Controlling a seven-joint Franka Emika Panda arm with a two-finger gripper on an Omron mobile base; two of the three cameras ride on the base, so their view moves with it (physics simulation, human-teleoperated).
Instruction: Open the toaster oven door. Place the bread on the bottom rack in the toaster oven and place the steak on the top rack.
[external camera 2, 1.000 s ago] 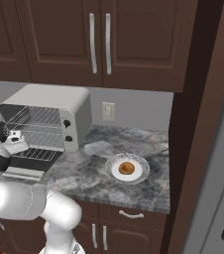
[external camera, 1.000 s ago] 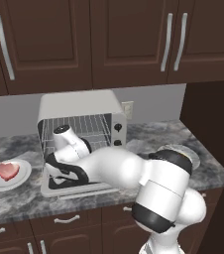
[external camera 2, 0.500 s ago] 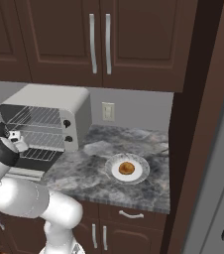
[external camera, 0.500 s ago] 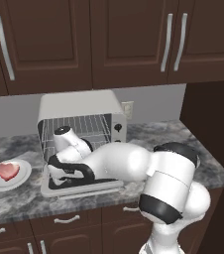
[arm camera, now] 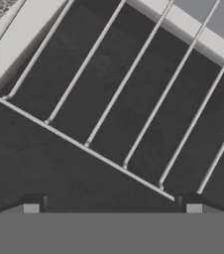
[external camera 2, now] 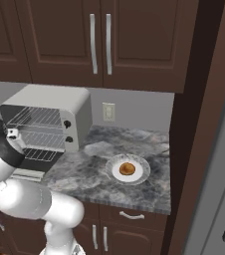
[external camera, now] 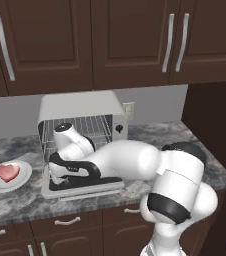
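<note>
Toaster oven (external camera: 82,115) sits on the grey stone counter (external camera: 150,135) against the wall, and everything else can be placed from it. Its door (external camera: 82,186) lies dropped flat in front of the mouth, but the robot's white forearm and dark wrist cover most of the glass, so only the pale frame shows around them. The gripper (arm camera: 112,206) is hard to make out from either base view, buried between arm and oven mouth; the hand view shows its two tips far apart at opposite lower corners, jaws released with nothing between them. Ahead of those tips run the thin silver wires of a rack (arm camera: 109,114), slanting across a dark floor; which shelf this is I cannot tell from so close. From the right base view both shelves read clearly, the top rack (external camera 2: 40,118) above the bottom rack (external camera 2: 47,139), both bare.

The steak (external camera: 8,172) lies on a white plate (external camera: 20,183) to the left of the oven, the plate cut off by the frame's edge. The bread (external camera 2: 127,169) rests on another white plate (external camera 2: 140,175) well to the right of the oven, apart from the arm.

Compared with a second ago, the elbow has swung up and outward from the oven, and the wrist sits about as high over the door. Food and plates are unmoved.
</note>
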